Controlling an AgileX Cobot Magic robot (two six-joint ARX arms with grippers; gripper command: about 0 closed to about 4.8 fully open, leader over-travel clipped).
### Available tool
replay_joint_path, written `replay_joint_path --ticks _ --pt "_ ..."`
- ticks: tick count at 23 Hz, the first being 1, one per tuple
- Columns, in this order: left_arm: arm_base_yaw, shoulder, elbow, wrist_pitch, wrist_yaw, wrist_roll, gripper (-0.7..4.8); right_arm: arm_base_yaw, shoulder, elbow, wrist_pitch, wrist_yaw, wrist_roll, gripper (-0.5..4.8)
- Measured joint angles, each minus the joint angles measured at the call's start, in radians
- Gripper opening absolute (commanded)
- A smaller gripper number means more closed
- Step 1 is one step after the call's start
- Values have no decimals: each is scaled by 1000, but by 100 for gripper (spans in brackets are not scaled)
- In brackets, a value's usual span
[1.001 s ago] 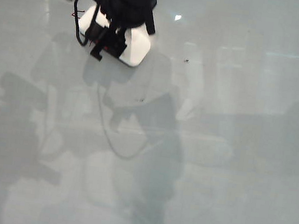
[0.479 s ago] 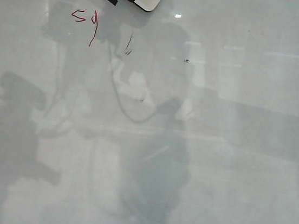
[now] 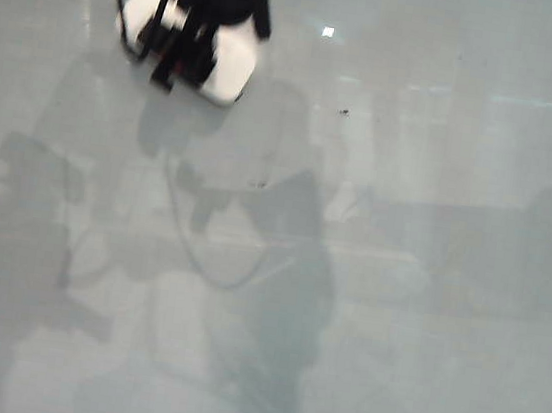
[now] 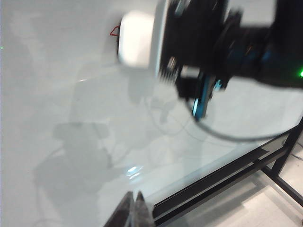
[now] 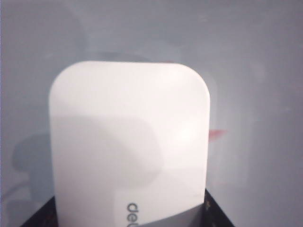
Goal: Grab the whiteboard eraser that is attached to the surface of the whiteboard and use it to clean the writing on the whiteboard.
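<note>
Here the eraser (image 3: 187, 43) is clamped flat on the whiteboard (image 3: 427, 286) by the right gripper (image 3: 179, 49), near the board's far-left corner. A trace of red writing (image 5: 217, 134) shows just beside the eraser. The left gripper (image 4: 134, 210) is held over the board's near edge, fingertips together.

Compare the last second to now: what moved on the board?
The right pincer, shut on the eraser, swept up off the top edge, baring red writing, then came back down over it. A trace of red peeks out beside the eraser. The left pincer and whiteboard look unchanged.
</note>
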Motion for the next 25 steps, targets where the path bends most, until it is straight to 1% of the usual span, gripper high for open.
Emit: replay_joint_path --ticks 5,17,21,23,25 --pt "0 0 0 0 0 0 -2 7 57 -1 -24 0 0 148" --pt "0 0 0 -2 0 0 -2 12 58 0 -66 0 2 147" --pt "0 0 0 -2 0 0 -2 13 58 0 -67 11 -51 148" --pt "0 0 0 -2 0 0 -2 17 59 14 -86 72 -127 148" --pt "0 0 0 -2 0 0 -2 18 62 54 -124 105 -160 148"
